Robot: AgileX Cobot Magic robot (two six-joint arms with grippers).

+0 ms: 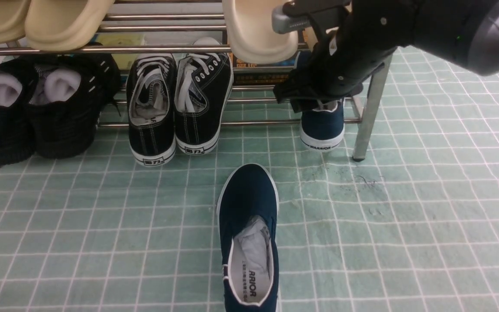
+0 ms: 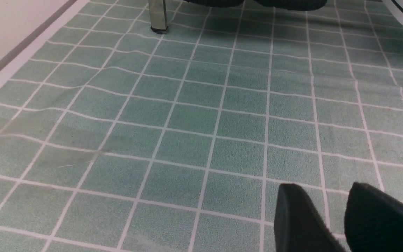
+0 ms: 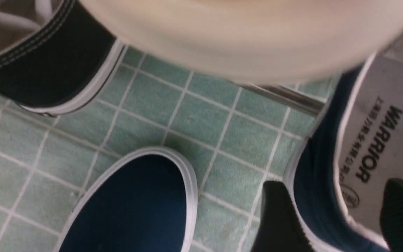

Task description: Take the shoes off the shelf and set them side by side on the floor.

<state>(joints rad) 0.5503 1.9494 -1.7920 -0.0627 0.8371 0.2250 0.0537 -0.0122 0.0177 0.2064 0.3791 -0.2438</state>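
In the front view, the right gripper (image 1: 319, 102) is down at the shelf's (image 1: 254, 123) bottom tier, on the shelf shoe (image 1: 322, 128). The shoe's heel pokes out just below the gripper, and the wrist hides the jaws here. The floor shoe (image 1: 249, 216) lies on the floor (image 1: 405, 225), well apart from that gripper on the robot's side, toe toward the shelf. The sneakers (image 1: 176, 108) sit to the gripper's left, and a slipper (image 1: 258, 34) overhangs just above it.

In the left wrist view, the left gripper (image 2: 338, 224) hangs low over bare floor (image 2: 187, 122). Its fingers (image 2: 299, 220) are a narrow gap apart and hold nothing. A shelf post (image 2: 157, 15) stands far ahead.

In the right wrist view, the right gripper (image 3: 338, 196) is spread wide astride the shelf shoe's (image 3: 313, 182) side wall. One finger (image 3: 278, 217) is outside it and the other is inside over the insole, with insole showing between. The floor shoe's (image 3: 142, 203) toe is near the outer finger. A sneaker (image 3: 47, 70) and the blurred slipper (image 3: 240, 35) lie beyond.
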